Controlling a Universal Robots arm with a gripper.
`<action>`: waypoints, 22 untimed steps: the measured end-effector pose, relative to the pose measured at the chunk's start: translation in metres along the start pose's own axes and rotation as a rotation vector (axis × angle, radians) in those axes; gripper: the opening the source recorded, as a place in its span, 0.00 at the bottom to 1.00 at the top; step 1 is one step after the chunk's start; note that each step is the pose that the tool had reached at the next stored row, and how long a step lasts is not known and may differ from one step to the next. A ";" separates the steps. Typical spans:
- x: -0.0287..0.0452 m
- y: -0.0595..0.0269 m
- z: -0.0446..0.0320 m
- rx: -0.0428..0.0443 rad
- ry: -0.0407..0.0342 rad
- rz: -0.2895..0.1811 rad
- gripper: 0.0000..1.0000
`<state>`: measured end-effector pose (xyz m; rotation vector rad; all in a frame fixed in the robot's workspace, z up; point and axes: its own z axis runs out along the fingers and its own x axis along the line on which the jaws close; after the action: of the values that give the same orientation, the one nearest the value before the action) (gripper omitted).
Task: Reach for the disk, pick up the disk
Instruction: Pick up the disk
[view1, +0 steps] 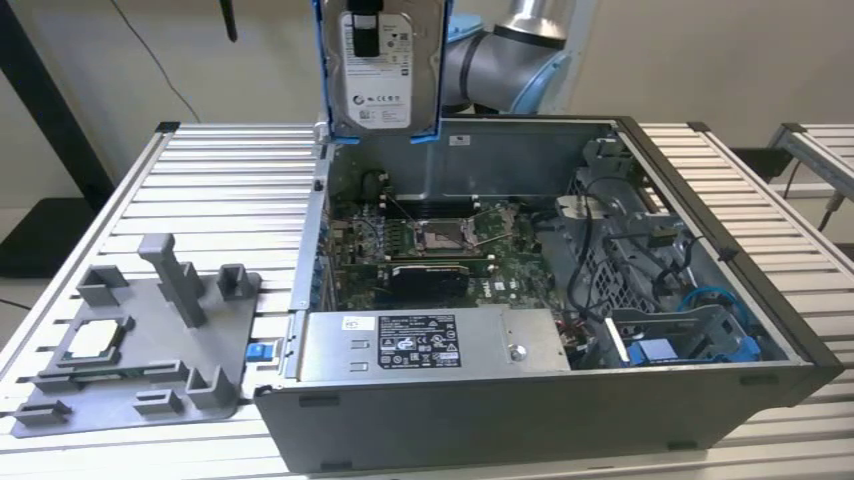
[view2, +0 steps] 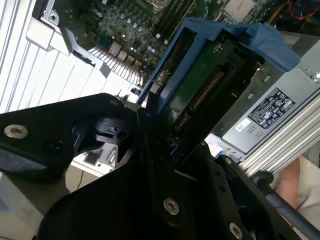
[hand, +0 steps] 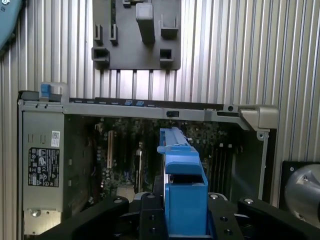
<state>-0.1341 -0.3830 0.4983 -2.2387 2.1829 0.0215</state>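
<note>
Disk lifted clear of the computer case

Disk (view1: 378, 68) hangs upright in the air above the back wall of the open computer case (view1: 534, 410), label facing the exterior camera, its blue bracket (view1: 320, 60) running down both edges. In both wrist views the black gripper (hand: 184, 212) has its jaws clenched on the disk's bracket, with the motherboard (view1: 441, 240) below. The grey power supply (view1: 427, 343) sits along the case's front edge. On the slatted table (view1: 214, 180), at the exterior view's left, lies a grey holder tray (view1: 147, 350) carrying a small silver chip (view1: 94, 340).
</note>
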 end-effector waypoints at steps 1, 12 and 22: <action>0.0001 -0.0034 0.0000 0.0000 0.0000 0.000 0.00; 0.0008 -0.0331 0.0000 0.0000 0.0000 0.000 0.00; 0.0016 -0.0637 0.0001 -0.0001 -0.0001 0.000 0.00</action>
<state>-0.0704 -0.3830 0.4982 -2.2386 2.1829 0.0217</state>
